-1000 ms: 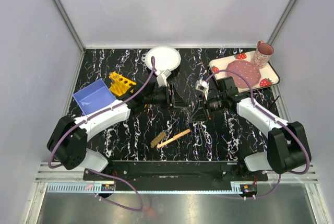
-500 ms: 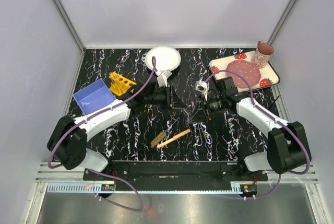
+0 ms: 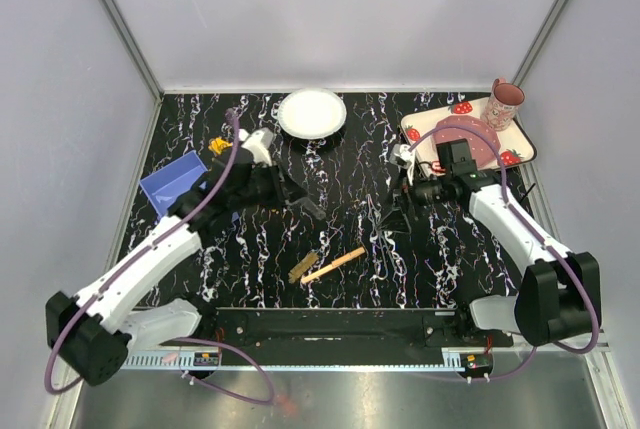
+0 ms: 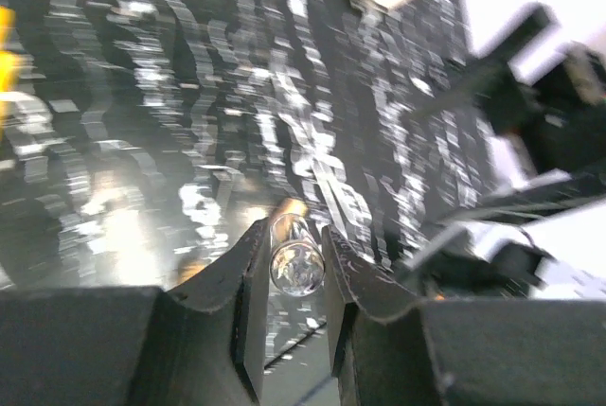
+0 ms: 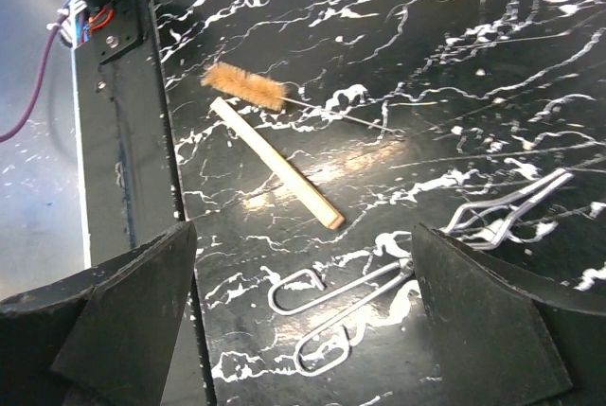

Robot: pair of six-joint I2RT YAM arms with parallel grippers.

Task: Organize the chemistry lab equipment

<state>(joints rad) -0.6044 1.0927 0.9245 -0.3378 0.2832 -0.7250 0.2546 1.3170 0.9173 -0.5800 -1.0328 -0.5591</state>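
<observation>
Left claw [image 4: 295,236]: closed narrow on a clear tube [image 4: 296,267] — seen end-on between the fingers; wrist view blurred.
Right claw [image 5: 303,231]: spread wide, nothing between the fingers; over the surface [image 3: 350,149] at 3 o'clock of centre.
Brush [image 5: 244,84]: flat at 6 o'clock of centre, just beside the wooden stick [image 5: 275,176].
Wire tongs [image 5: 346,307]: flat on the surface below the right claw, at the stick's 2 o'clock in the top view.
Yellow rack [image 3: 216,145]: at 10 o'clock — mostly hidden behind the left arm, near a blue bin [image 3: 170,181].
</observation>
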